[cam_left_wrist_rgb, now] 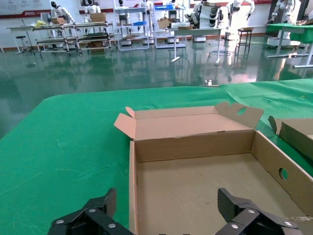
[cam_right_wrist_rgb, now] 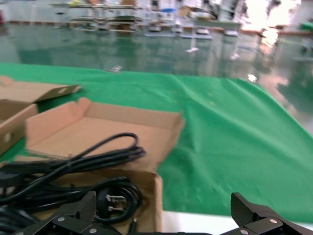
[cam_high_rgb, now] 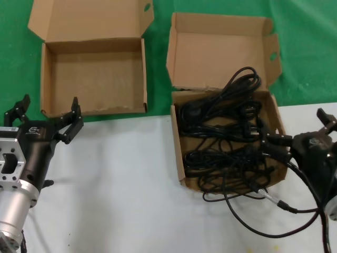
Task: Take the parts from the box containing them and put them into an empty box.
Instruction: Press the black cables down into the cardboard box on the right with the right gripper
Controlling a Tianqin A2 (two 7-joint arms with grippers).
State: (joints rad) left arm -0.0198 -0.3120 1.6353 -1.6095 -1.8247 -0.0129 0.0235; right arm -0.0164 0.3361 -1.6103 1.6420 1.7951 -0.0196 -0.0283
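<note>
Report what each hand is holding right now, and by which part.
Nothing is held. The left hand is open at the empty box's front edge; the right hand is open beside the box of power cords.

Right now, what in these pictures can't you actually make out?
- How many power cords: head view, they tangle and overlap.
- Right gripper: head view, cut by the edge.
- Cord box floor: right wrist view, hidden by cords.
- Empty box near edge: left wrist view, hidden behind the left gripper.
</note>
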